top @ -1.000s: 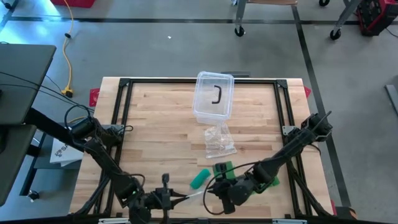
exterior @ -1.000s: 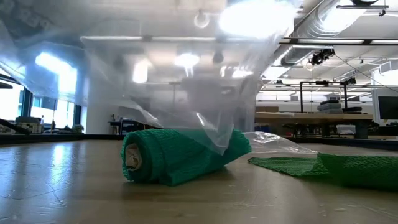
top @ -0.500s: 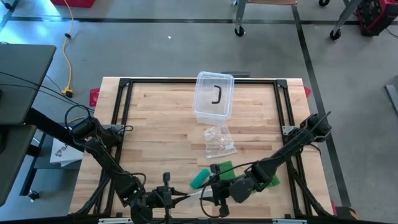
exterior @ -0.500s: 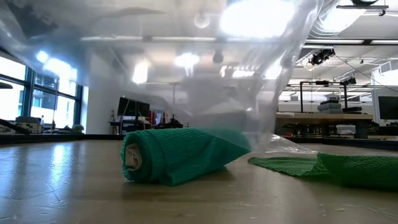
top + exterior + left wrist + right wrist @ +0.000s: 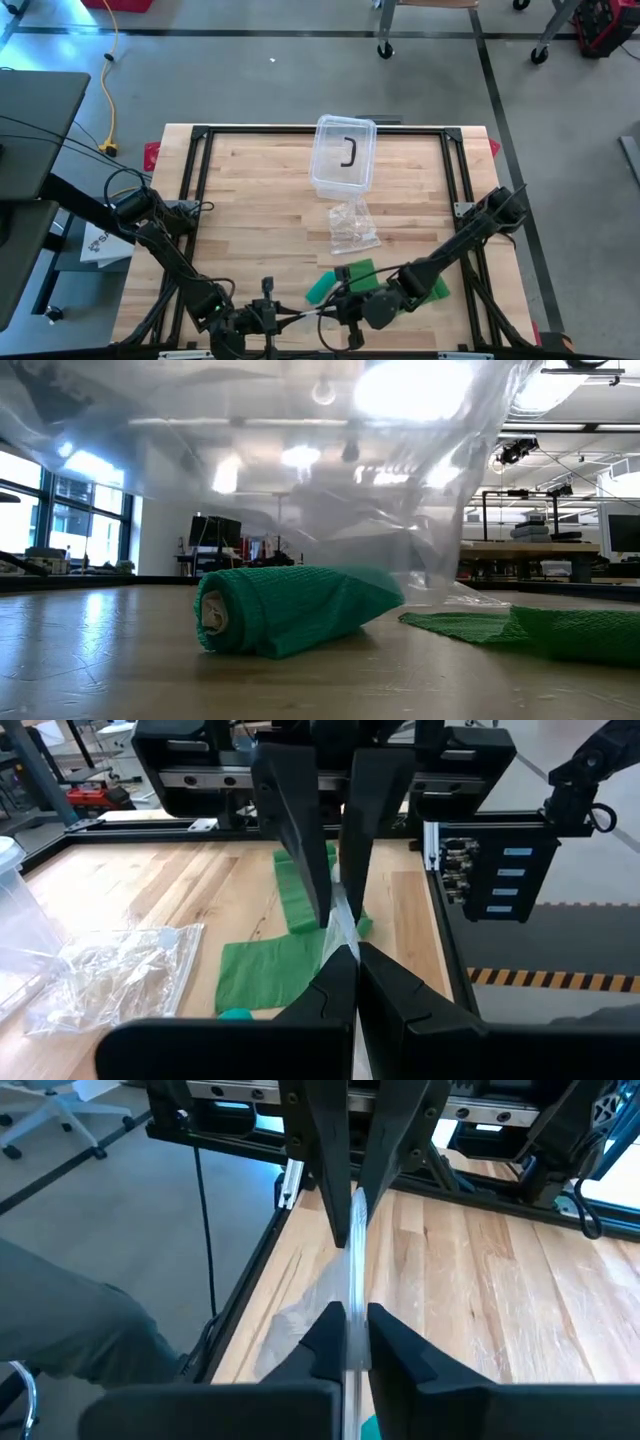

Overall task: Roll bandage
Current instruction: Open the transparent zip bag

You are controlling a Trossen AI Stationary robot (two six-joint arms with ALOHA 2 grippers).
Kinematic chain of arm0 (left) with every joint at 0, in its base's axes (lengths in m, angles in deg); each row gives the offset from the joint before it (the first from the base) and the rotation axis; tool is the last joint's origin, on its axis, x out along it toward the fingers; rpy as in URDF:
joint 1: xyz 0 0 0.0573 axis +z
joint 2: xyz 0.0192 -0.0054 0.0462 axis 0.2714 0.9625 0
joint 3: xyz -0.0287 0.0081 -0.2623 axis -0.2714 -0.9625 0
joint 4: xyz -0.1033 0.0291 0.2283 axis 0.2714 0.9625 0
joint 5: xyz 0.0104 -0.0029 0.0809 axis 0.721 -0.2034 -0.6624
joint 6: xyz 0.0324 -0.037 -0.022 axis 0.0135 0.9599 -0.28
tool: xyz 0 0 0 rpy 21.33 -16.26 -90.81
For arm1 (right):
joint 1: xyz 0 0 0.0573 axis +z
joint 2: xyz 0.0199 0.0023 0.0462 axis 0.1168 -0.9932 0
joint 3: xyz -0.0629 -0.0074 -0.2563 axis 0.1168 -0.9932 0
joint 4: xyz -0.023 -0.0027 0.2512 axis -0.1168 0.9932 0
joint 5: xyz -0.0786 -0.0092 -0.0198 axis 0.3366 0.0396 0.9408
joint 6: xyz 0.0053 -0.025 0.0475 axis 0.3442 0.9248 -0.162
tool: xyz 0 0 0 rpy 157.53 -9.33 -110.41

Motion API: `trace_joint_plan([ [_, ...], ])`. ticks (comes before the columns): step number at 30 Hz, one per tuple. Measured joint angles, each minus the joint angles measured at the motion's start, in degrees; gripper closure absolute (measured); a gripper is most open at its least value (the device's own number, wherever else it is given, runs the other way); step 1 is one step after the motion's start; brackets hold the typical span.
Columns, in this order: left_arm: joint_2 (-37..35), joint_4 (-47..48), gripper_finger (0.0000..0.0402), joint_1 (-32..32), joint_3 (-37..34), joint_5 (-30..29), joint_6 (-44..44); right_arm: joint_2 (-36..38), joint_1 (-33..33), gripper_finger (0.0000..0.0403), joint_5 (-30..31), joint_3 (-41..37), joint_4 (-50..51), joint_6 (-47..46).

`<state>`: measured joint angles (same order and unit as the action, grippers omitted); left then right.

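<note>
A rolled green bandage point(image 5: 290, 610) lies on its side on the wooden table point(image 5: 250, 200), near the front edge point(image 5: 320, 288). A flat green bandage strip point(image 5: 520, 630) lies beside it toward the right point(image 5: 358, 270). A clear plastic bag point(image 5: 300, 470) hangs over the roll, stretched between my two grippers. My left gripper point(image 5: 355, 958) and my right gripper point(image 5: 355, 1325) face each other at the front edge, both shut on the bag point(image 5: 315, 314). My left gripper pinches an edge of the clear bag point(image 5: 343, 930) between its two fingers, coming roughly level from the table's left. The plastic runs on as a thin sheet to the other gripper, clear of the table. My right gripper pinches the bag's opposite edge point(image 5: 354, 1285) between its two fingers, slanting slightly down from the table's right. The sheet stands edge-on between the two grippers and is lifted off the table.
A clear lidded container point(image 5: 343, 155) holding a black piece stands at the table's far middle. A crumpled clear bag point(image 5: 352, 225) lies in front of it. A black frame point(image 5: 190, 200) runs along the table's edges. Bare wood lies to the left and right.
My right gripper has moved toward the table's left, closer to my left gripper. The bag, which hung down in a point onto the green roll, is now drawn up and spread wider above it. The roll and the flat strip have stayed put.
</note>
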<state>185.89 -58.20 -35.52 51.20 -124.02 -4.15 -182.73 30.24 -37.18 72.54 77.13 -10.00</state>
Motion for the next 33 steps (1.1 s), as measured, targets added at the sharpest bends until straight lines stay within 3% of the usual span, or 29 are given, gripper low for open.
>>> trace_joint_plan([
  [7,0.00,1.51,0.0401,-0.51,0.00,-0.26,0.00,0.09,0.33,0.0365,-0.38,0.00,2.78,-4.74],
  [18,0.00,2.39,0.0401,-1.44,0.00,-0.29,0.93,0.20,1.53,0.0398,-0.57,0.00,6.65,-7.45],
  [21,0.00,2.43,0.0401,-1.26,0.00,-0.33,1.62,0.22,1.47,0.0372,-0.57,0.00,5.76,-7.32],
  [28,-0.04,2.43,0.0401,-0.62,0.00,-0.29,2.02,0.22,1.51,0.0270,3.30,0.00,-0.25,-4.25],
  [33,-0.04,2.47,0.0401,-0.02,0.00,-0.26,2.56,-0.83,1.46,0.0271,6.19,0.00,-2.77,-0.62],
])
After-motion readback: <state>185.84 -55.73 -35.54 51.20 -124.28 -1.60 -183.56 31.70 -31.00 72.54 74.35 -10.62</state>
